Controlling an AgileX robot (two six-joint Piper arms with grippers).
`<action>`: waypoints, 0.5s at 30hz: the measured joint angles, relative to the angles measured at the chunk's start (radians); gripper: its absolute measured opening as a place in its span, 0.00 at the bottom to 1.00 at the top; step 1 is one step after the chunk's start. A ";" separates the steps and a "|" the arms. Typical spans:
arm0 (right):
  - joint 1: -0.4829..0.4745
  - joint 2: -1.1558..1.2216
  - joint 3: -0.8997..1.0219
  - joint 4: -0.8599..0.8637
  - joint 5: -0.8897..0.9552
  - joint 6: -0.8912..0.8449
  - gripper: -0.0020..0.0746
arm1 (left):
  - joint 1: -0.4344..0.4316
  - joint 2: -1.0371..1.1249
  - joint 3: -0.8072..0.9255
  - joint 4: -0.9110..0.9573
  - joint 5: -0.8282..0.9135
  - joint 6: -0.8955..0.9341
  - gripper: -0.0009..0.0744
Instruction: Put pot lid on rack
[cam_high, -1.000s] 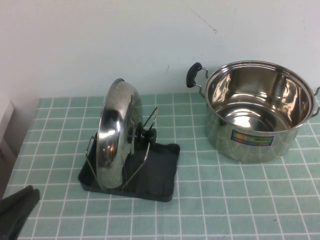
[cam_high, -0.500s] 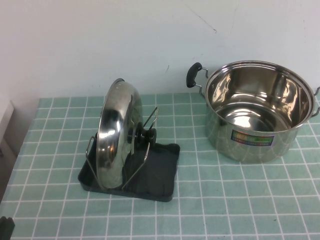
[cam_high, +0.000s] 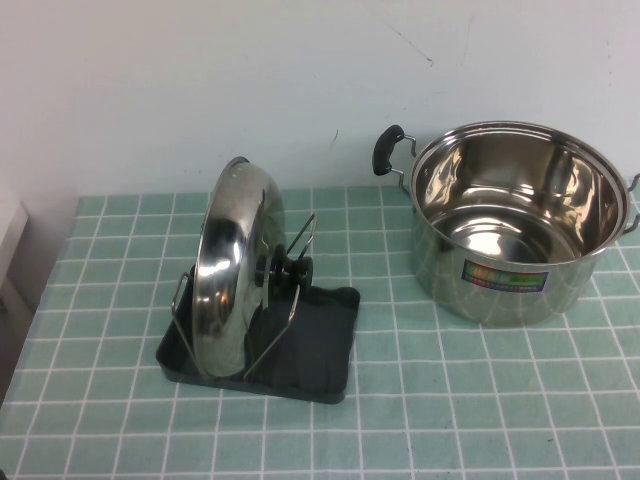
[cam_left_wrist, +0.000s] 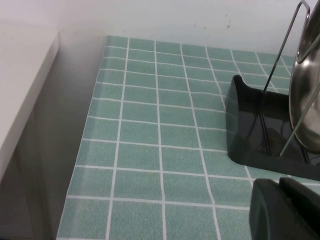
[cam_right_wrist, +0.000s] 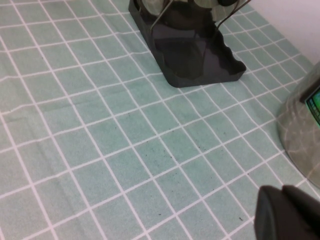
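Fingers of my left gripper (cam_left_wrist: 285, 210) look pressed together, above the table's front left, well short of the rack (cam_high: 310, 350); since a second ago it has left the high view. My right gripper (cam_right_wrist: 287, 212) also looks closed, near the pot (cam_high: 515, 235). Ahead, the pot lid (cam_high: 225, 265) stands upright in the rack, unmoved.

- one lid (cam_high: 228, 270), standing in the rack
- one rack (cam_high: 300, 350)
- one pot (cam_high: 515, 225)
- two claws: left claw (cam_left_wrist: 287, 210) and right claw (cam_right_wrist: 290, 215), each only partly seen
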 joint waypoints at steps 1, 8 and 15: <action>0.000 0.000 0.000 0.000 0.000 0.000 0.02 | 0.000 0.000 -0.002 0.002 0.000 0.000 0.01; 0.000 0.000 0.000 0.000 0.002 0.000 0.02 | 0.000 -0.002 -0.002 0.006 0.000 0.051 0.01; 0.000 0.000 0.000 0.000 0.002 0.000 0.02 | 0.000 -0.002 -0.002 0.006 0.002 0.083 0.01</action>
